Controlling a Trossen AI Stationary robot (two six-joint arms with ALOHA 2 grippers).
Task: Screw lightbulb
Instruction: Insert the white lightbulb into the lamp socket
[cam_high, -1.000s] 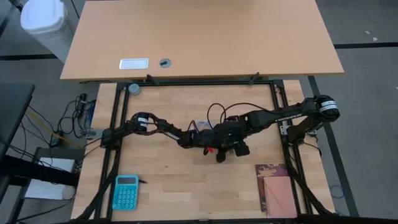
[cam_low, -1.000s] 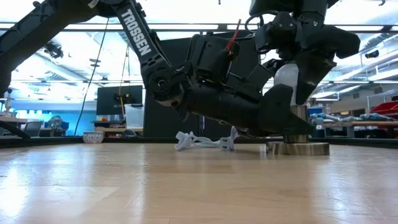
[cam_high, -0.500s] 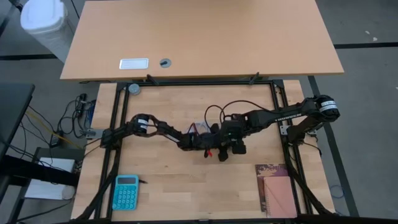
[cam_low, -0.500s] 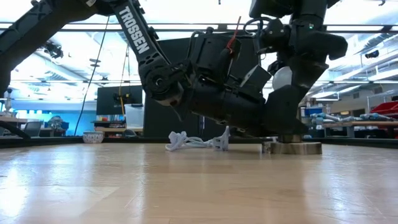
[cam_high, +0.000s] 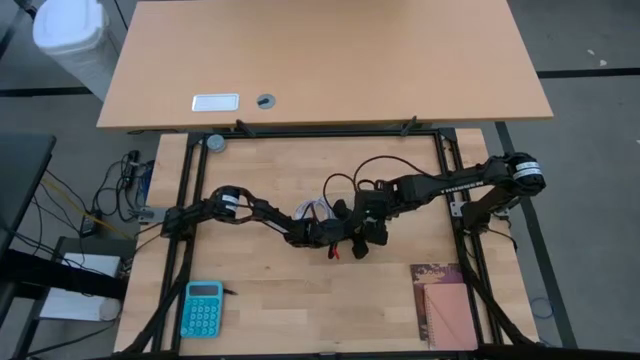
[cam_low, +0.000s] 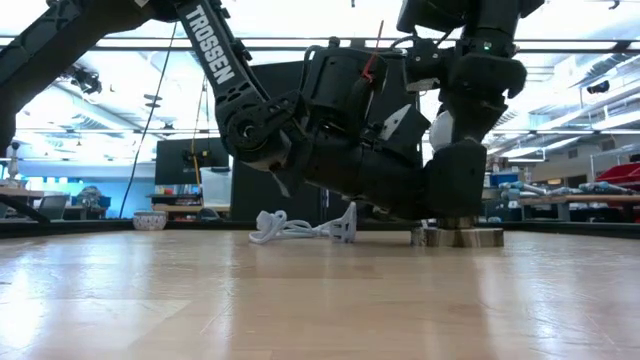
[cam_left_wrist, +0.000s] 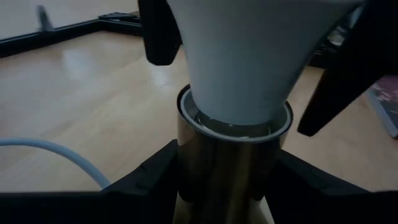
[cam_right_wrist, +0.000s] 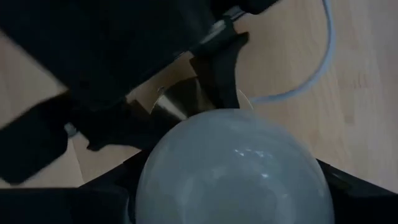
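Observation:
The white lightbulb stands upright with its narrow end in the shiny metal socket near the table's middle; in the low view the socket's flat base rests on the wood. My left gripper is shut on the socket's barrel. My right gripper is shut on the bulb's globe from above. The white cable lies coiled beside the socket. My left gripper pinches the socket's metal barrel between its two fingers, just below the rim. The fingers come level from the table's left side. The socket stands upright on the table. My right gripper pinches the bulb's round globe between its two fingers, one on each side. The fingers point down from above. The bulb stands upright with its narrow end inside the socket's rim.
A blue calculator lies near the front left and a brown-and-pink notebook at the front right. Black frame rails run along the table's sides. A second table stands beyond the far edge.
Both grippers have moved together toward the table's left edge, sliding the socket with the bulb along the wood; the cable coil has gone with it. My right gripper has turned about the bulb and stands more upright than before.

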